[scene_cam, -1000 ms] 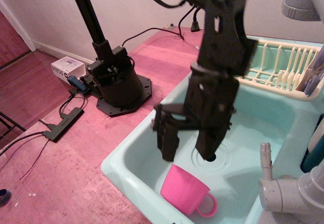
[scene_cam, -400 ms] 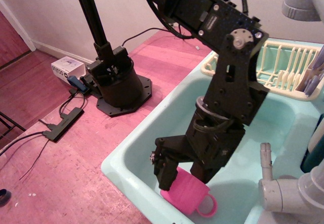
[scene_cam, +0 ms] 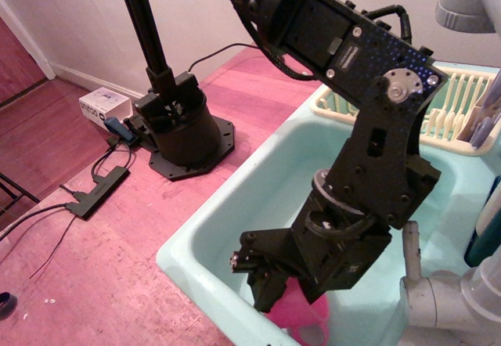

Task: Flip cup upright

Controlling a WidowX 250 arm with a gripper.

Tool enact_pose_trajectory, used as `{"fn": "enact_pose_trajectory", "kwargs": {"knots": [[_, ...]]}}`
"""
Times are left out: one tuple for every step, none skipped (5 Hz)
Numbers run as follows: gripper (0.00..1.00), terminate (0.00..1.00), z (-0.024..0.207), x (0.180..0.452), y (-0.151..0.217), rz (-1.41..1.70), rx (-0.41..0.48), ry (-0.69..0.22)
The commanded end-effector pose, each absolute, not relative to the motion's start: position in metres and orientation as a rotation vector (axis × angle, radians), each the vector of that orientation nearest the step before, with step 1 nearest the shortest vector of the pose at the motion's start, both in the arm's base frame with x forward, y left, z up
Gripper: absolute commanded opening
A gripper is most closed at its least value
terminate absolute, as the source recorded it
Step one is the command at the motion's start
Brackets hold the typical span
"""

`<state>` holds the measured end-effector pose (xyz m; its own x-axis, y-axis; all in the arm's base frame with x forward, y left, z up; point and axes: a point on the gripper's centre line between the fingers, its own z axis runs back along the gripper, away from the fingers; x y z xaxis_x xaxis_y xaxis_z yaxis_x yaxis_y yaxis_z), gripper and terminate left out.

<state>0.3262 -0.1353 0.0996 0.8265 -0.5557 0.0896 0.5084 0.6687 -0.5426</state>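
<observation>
The arm (scene_cam: 368,135) is reaching down from the top of the view into the pale green sink (scene_cam: 235,213), with its gripper (scene_cam: 290,291) hanging low at the sink's near end. The cup (scene_cam: 301,315) is lying in that near end, and only a patch of pink is showing under and between the dark gripper parts. One finger (scene_cam: 262,279) is sitting on the cup's left side, while the bulk of the gripper is covering its right. The gripper seems to be straddling the cup, but I cannot tell whether it is spread or pinching, since its body is hiding the contact. The cup's handle is showing as a pink loop below the gripper, at the cup's lower right. To the right, a grey tap (scene_cam: 438,299) is standing at the sink's edge. Far right, a cream dish rack (scene_cam: 454,119) is sitting beside the basin.
</observation>
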Motion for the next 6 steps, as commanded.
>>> {"fn": "enact_pose_trajectory", "kwargs": {"knots": [[0.0,0.0,0.121,0.338,-0.143,-0.671,-0.563,0.089],[0.0,0.0,0.134,0.335,-0.14,-0.757,-0.425,0.129],[0.0,0.0,0.155,0.318,-0.135,-0.835,-0.228,0.107],[0.0,0.0,0.161,0.294,-0.133,-0.873,-0.07,0.031],[0.0,0.0,0.157,0.269,-0.132,-0.864,0.015,-0.033],[0.0,0.0,0.145,0.253,-0.126,-0.805,0.021,-0.091]]}}
